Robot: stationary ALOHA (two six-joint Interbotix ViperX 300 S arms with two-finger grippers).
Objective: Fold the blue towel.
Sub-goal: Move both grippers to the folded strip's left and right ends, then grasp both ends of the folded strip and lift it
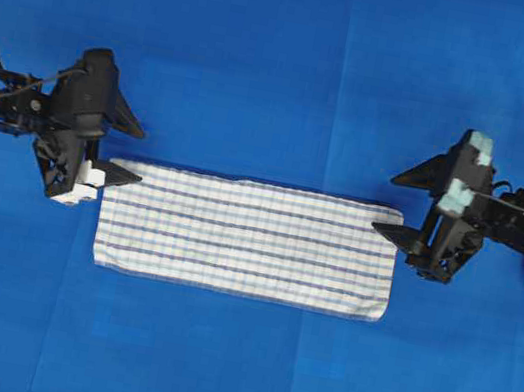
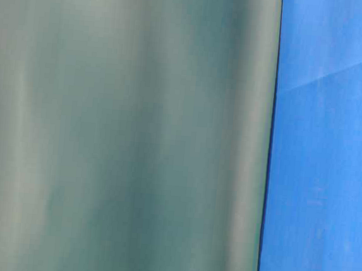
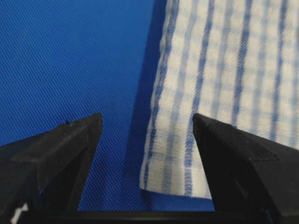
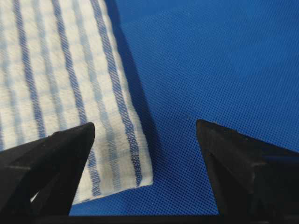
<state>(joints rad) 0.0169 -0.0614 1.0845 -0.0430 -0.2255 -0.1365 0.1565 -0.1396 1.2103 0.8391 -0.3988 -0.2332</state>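
Overhead view: the blue-striped white towel (image 1: 246,238) lies flat as a long strip in the middle of the blue-covered desk (image 1: 284,68), long edges running left to right. The left gripper (image 1: 124,149) sits at its far-left corner and the right gripper (image 1: 403,205) at its far-right corner, both with fingers spread and holding nothing. One finger of each reaches over the towel's corner, the other stands off the cloth on the far side. The likely trouble is an uneven pinch: if one side closes on hem and the other only on the sheet, the fold will skew or drag the desk cover up. Open room is wide on the far and near sides; only dark rig parts stand at the right edge.

Table-level view: a blurred grey-green surface fills most of it, hiding the towel.

Left wrist view: spread fingers (image 3: 65,144) straddle the towel's corner, the hem between them.

Right wrist view: spread fingers (image 4: 51,158) likewise bracket the opposite corner; a stacked edge could let only some of the cloth be caught.
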